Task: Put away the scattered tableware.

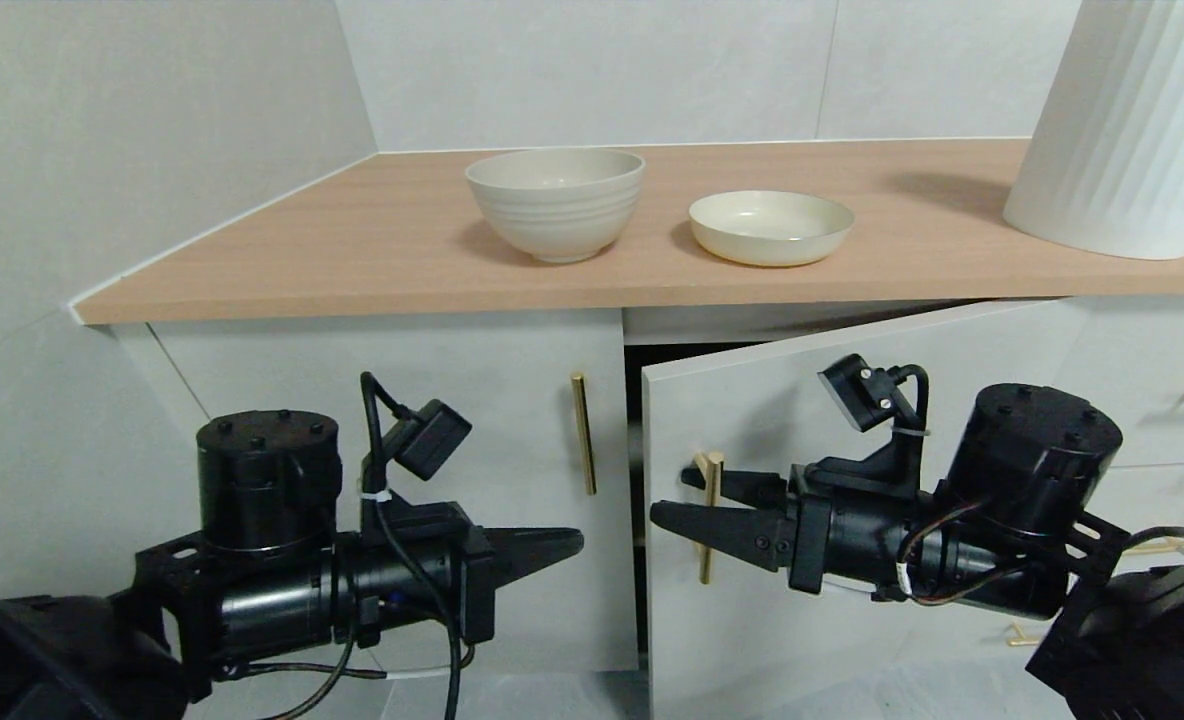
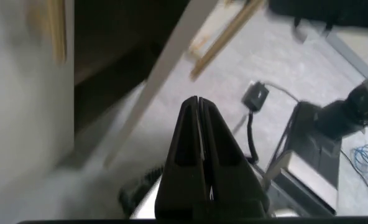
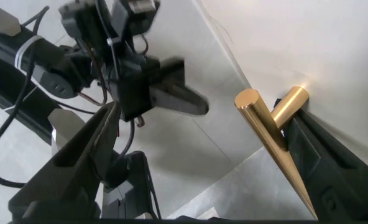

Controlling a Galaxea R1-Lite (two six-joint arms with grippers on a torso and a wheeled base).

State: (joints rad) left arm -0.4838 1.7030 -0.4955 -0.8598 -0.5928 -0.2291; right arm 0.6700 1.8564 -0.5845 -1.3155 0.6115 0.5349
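Left fingers clenched, right fingers astride door handle — bowl, plate on wood counter, tiled walls

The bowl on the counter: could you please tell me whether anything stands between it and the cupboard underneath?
Yes: the cupboard door is only ajar and covers most of the opening under the counter. The right end effector sits open astride the door's gold handle; the dark gap looks too narrow for the bowl.

Cream bowl + dish on counter
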